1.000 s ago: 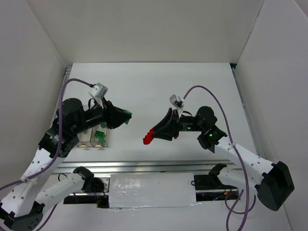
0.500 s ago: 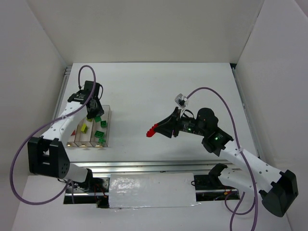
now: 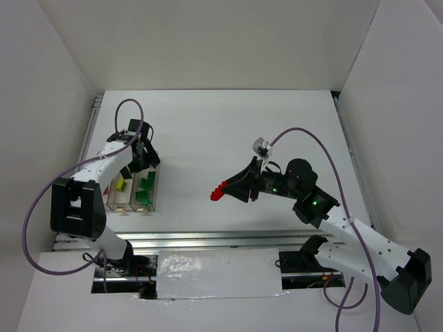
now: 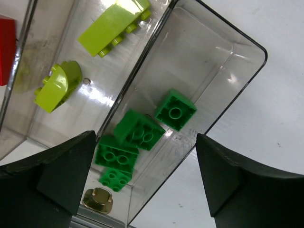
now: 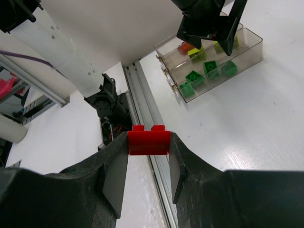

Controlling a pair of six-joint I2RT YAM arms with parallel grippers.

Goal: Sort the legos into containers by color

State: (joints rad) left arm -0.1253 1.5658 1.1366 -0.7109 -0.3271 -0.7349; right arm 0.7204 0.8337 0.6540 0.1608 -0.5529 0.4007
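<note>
Legos are mostly sorted already. In the left wrist view four green bricks (image 4: pixel 137 130) lie in the right-hand tray of the containers (image 4: pixel 213 52). Two yellow-green bricks (image 4: pixel 114 23) lie in the tray beside it. A red piece (image 4: pixel 5 47) shows only as a sliver at the far left edge of that frame, and appears to sit in the third tray. No tray shows a brick of the wrong colour, as far as these views reach.

The left end effector (image 3: pixel 140 159) hangs over the trays at the left of the overhead frame. Its fingers are spread wide on either side of the green tray and hold nothing.

The right end effector (image 3: pixel 223 188) sits near the middle of the overhead frame, well apart from the trays and raised off the desk (image 3: pixel 228 124). Its fingers are closed on a red brick (image 5: pixel 148 141), pinched by its two long sides with the studs pointing up in the right wrist view. That view also looks across at the trays, in its upper right, with the left arm above them.

Judging from this, the green and yellow-green sorting looks done, and the one piece left to place is the held red brick. It belongs in the tray farthest from the green one. No other loose brick shows on the desk in the overhead view, though the arms hide some of it. The left arm over the trays may be in the way of that delivery.
</note>
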